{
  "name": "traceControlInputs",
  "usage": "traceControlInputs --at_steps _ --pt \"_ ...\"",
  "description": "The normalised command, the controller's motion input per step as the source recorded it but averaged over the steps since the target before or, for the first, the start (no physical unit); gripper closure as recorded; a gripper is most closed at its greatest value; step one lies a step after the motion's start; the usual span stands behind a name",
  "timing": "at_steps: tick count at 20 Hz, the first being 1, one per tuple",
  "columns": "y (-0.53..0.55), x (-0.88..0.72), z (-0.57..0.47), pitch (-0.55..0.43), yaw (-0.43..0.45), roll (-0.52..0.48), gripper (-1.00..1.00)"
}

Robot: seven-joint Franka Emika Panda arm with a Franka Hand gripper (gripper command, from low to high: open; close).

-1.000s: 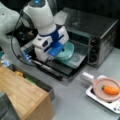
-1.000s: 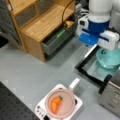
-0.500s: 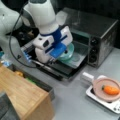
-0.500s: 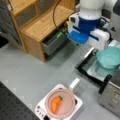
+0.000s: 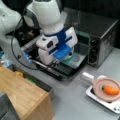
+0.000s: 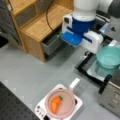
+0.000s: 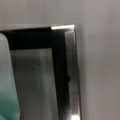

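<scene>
Teal bowl [image 6: 110, 57] on the open oven door [image 5: 65, 65].
Your gripper [image 5: 61, 61] hangs just above that door beside the bowl; its jaws stand fully open. The carrot [image 6: 55, 103] lies in the pink pan [image 6: 71, 107], well apart.

Teal bowl [image 6: 109, 57], upright, on open oven door [image 6: 93, 70]

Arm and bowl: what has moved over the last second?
The arm's wrist has swung toward a front view's left, off the teal bowl but still over the open oven door. The bowl stayed on the door, in both front views. Carrot and pan unchanged.
</scene>
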Motion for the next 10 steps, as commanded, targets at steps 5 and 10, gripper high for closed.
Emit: traceControlInputs --at_steps 5,10 --pt "-0.04 0.67 0.29 0.268 -0.033 -0.14 -1.0" --pt "0.09 0.67 0.26 0.301 -0.057 -0.129 -1.0"
